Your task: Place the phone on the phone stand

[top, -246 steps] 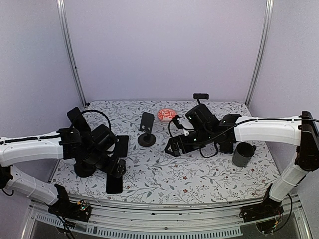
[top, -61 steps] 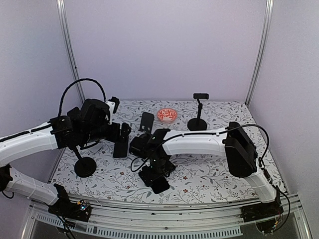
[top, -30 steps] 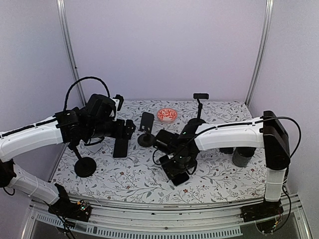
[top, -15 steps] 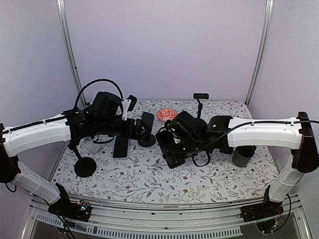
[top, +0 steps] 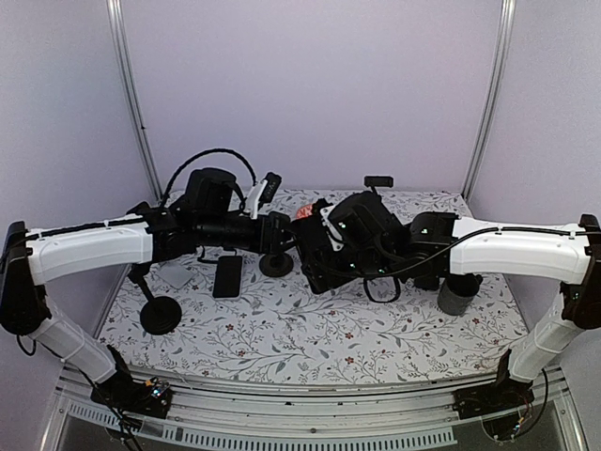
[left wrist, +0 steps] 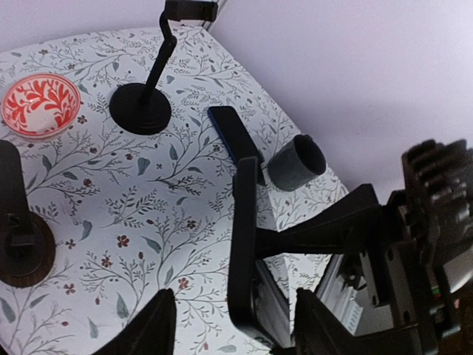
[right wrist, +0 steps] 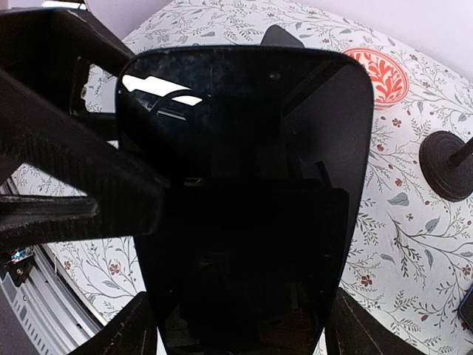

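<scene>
Floral table [top: 282,329], right gripper [right wrist: 240,329] clamping phone [right wrist: 244,170] near phone stand [top: 276,264]

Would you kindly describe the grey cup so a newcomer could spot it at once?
On the floral table, look to the right side, just below the right arm's white forearm. The grey cup stands there: a short, open-topped grey cylinder, unlike the tall black stand behind it.
</scene>
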